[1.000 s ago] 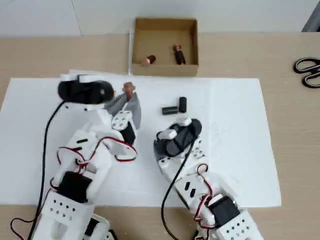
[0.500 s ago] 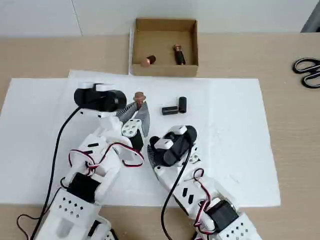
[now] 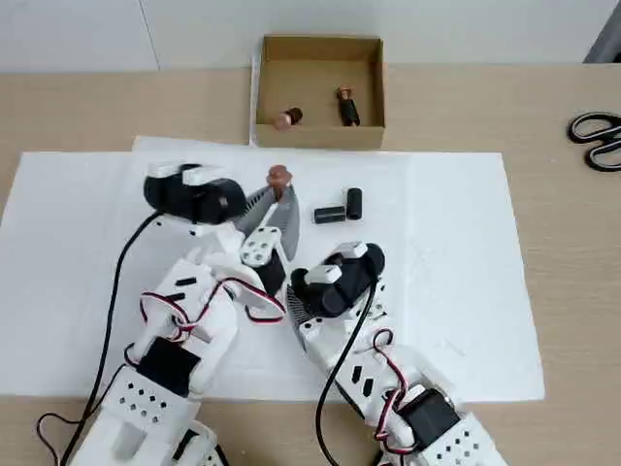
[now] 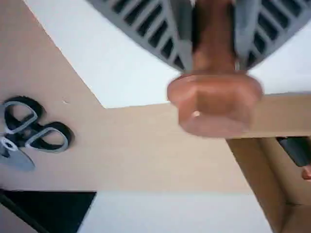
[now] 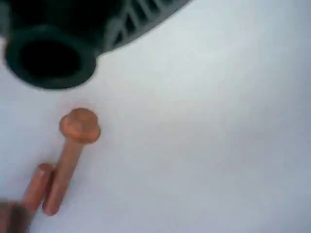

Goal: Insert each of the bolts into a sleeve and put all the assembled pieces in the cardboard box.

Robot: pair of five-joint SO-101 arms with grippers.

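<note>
Now left fingers (image 4: 146,24) clamp bolt (image 4: 214,97) (head outward); right fingers (image 5: 141,19) hold sleeve (image 5: 48,58).

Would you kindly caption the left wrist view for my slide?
Left tool grips a copper bolt, scissors and cardboard box beyond.

Two loose sleeves (image 3: 330,214) lie in the way before the cardboard box (image 3: 320,137).
</note>
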